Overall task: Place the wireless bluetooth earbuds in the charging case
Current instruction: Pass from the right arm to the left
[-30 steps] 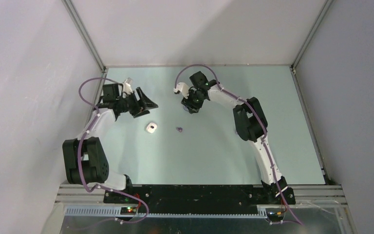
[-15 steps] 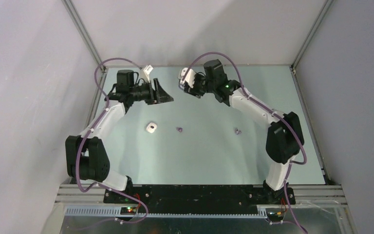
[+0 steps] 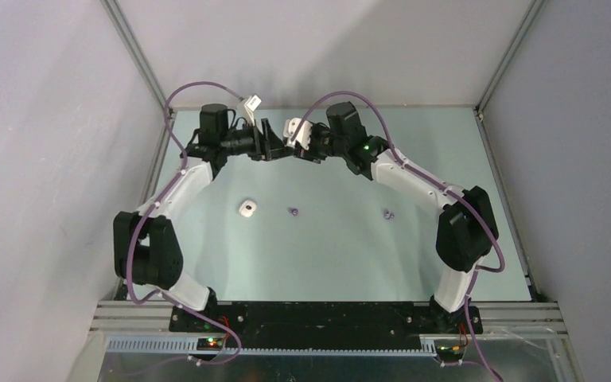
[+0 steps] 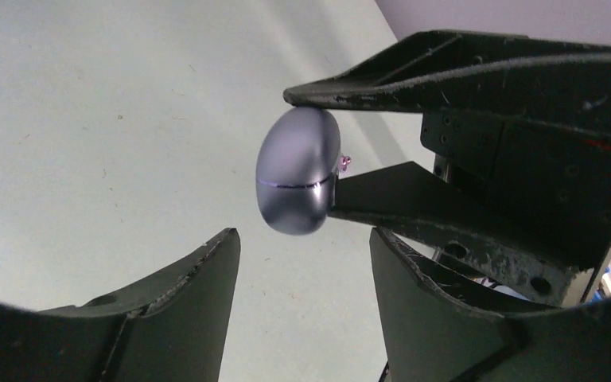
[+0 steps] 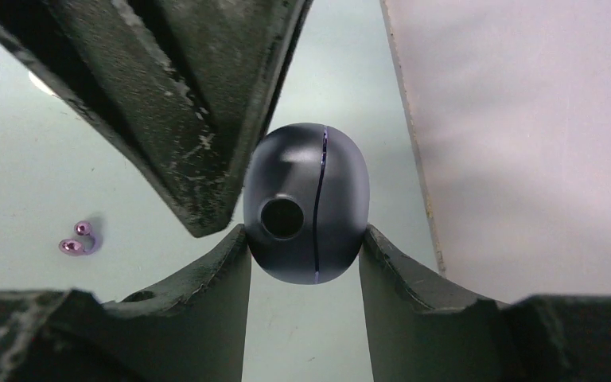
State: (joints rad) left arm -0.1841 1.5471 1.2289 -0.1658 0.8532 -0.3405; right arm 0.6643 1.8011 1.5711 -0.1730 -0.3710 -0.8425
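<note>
The right end effector [image 5: 304,235] is closed on the charging case [image 5: 306,203]. The case is a smooth, egg-shaped shell of greyish purple plastic. A thin bright seam runs around it and a round dark hole is in one side. The two worn black fingers press the case from both sides and hold it up in the air over the far part of the table [image 3: 445,263], which is pale green and matte.

The left end effector [image 4: 304,243] is open. Its scratched black fingers stand apart with nothing between them, and their tips are just beside the case. I cannot tell if one of them touches it.

Two purple earbuds [image 5: 74,240], tiny and glossy, lie well apart on the table. From the top camera one purple spot [image 3: 292,212] and another purple spot [image 3: 387,213] show near the table's middle, well apart from each other. A small white piece [image 3: 247,208] with rounded corners lies left of them, too small to tell more.
</note>
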